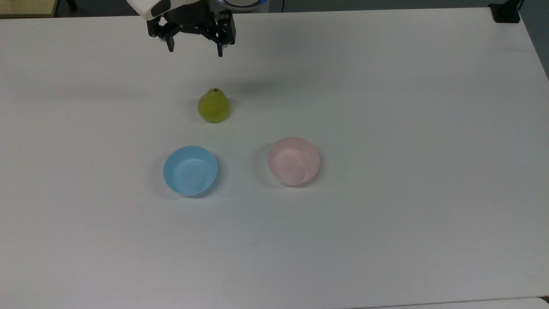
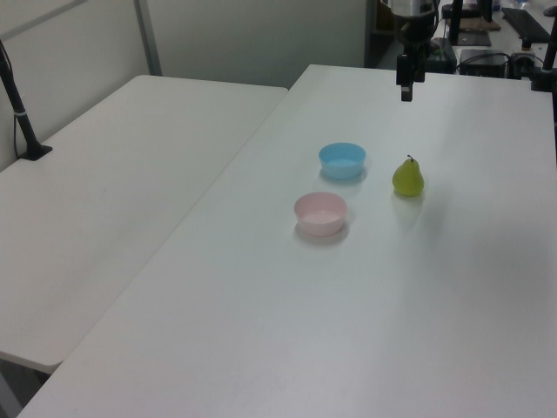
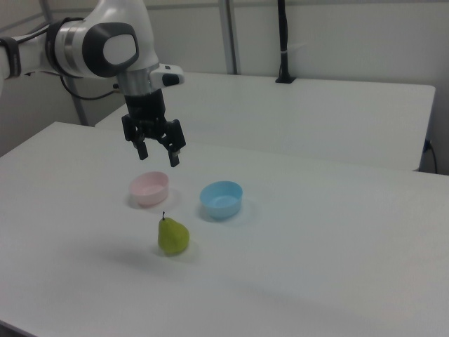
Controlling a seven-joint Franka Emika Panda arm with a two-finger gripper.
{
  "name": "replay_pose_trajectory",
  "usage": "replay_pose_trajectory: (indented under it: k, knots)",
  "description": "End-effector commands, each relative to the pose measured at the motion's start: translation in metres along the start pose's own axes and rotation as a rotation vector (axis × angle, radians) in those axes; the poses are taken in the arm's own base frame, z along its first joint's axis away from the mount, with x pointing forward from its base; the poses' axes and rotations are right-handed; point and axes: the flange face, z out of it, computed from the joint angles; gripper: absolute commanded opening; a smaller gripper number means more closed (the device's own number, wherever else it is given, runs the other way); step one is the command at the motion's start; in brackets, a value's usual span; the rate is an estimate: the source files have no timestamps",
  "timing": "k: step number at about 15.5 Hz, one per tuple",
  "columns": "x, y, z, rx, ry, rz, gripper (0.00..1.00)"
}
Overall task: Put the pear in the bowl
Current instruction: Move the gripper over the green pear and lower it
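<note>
1. Top view gave you the black two-finger gripper point(image 1: 196, 50) at the upper edge, its fingers spread wide apart and holding nothing.
2. You saw the gripper point(image 3: 158, 155) in the right view hanging in the air above the table, touching neither fruit nor bowl, below the white and grey arm point(image 3: 98, 48).
3. Your small yellow-green pear with a dark stem point(image 1: 214, 106) stood upright on the table, narrow end up, well apart from the fingertips and a little toward the top view's right of them.
4. Your small round pale pink plastic bowl point(image 1: 294, 161) sat empty and upright, lower in the top view and toward the top view's right of the pear.
5. You had a light blue plastic bowl of the same size point(image 1: 190, 170) beside it, toward the top view's left, also empty; the two bowls stood apart, not touching.
6. In the left view, you saw the pear point(image 2: 407, 177) on the left view's right of both bowls, with the blue bowl point(image 2: 342, 160) farther back than the pink one point(image 2: 320, 212).
7. Your working surface was a plain white table point(image 1: 386, 236).
8. Around it you had a second white table point(image 2: 113, 183) alongside, pale wall panels and a black post point(image 3: 283, 42) standing on the far table.
</note>
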Motion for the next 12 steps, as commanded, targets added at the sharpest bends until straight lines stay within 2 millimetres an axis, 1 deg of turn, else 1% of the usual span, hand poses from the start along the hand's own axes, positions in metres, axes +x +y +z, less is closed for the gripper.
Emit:
replay_pose_trajectory:
  k: [1, 4, 6, 9, 10, 11, 12]
  knots:
    - [0.006, -0.003, 0.007, 0.003, -0.006, 0.001, 1.0]
    - [0.007, -0.004, 0.008, 0.005, -0.006, 0.0, 1.0]
    - [0.007, -0.011, 0.009, 0.005, -0.009, -0.012, 1.0]
    - [0.012, -0.014, 0.018, 0.001, -0.016, -0.018, 1.0]
    - [0.014, -0.018, 0.024, -0.001, -0.024, -0.023, 1.0]
    - [0.017, -0.026, 0.032, -0.005, -0.036, -0.036, 1.0]
    - [0.022, -0.031, 0.045, -0.011, -0.056, -0.045, 1.0]
